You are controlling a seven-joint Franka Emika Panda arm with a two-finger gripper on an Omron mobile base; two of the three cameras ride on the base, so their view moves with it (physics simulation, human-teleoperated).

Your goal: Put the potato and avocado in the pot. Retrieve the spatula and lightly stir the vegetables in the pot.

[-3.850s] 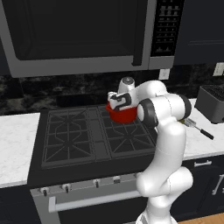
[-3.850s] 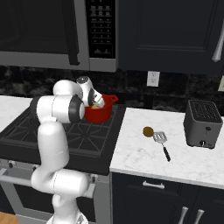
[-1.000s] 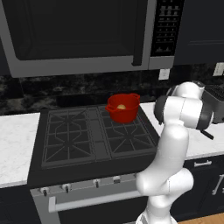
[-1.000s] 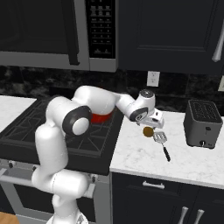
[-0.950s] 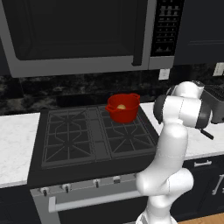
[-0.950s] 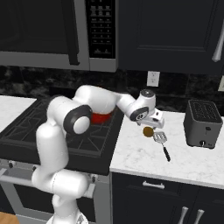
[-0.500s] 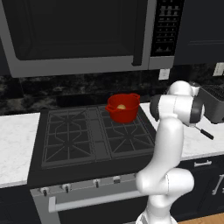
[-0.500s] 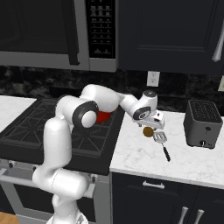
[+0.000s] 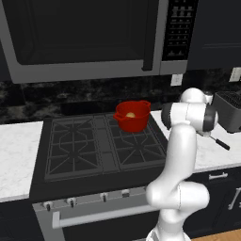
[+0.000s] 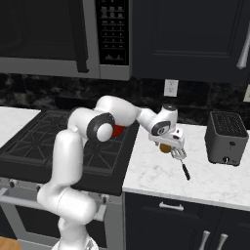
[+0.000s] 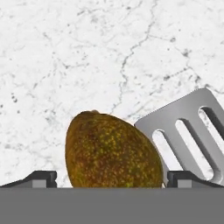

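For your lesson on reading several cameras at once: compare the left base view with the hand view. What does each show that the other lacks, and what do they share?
Left base view alone: the red pot on the stove with the potato inside, the microwave and the toaster.

Hand view alone: the avocado lying between the open gripper's fingertips, close beside the spatula's slotted blade.

Both: the white marble counter and part of the spatula.
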